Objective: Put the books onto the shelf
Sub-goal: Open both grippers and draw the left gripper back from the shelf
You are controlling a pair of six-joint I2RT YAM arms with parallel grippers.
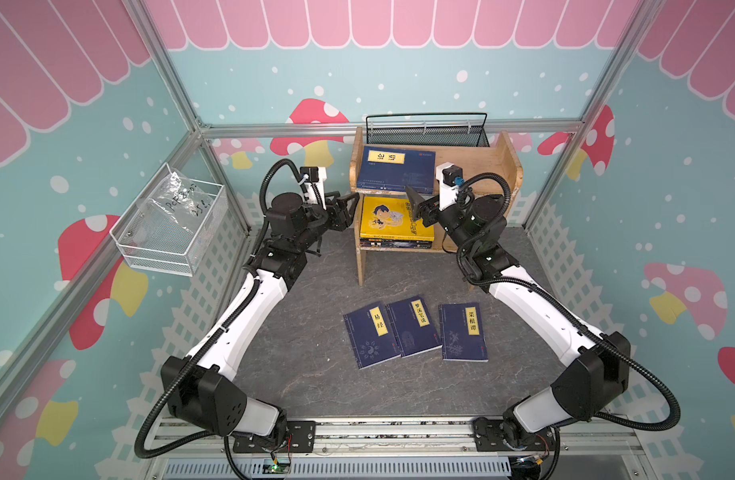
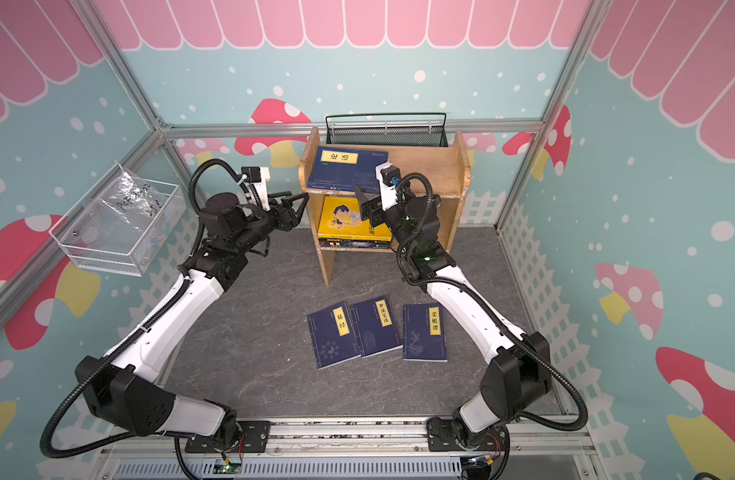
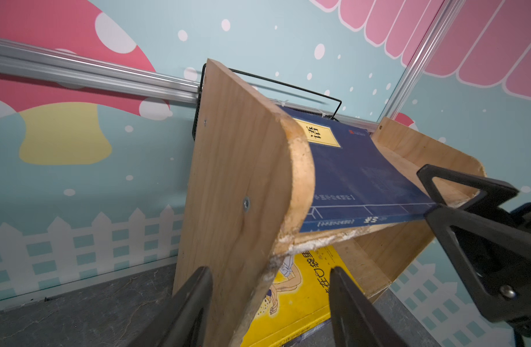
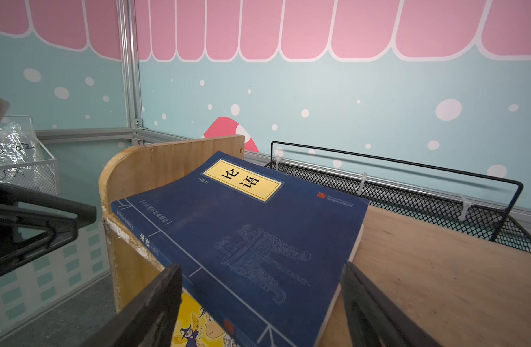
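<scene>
Right end effector open astride navy book; left end effector open astride shelf.

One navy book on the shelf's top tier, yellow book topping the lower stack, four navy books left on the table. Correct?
Three navy books lie on the table, not four; both top views show it. The rest holds: one navy book on the shelf top tier, yellow book topping the lower stack.

A robot test booth: aluminium frame, mushroom-print walls.
</scene>
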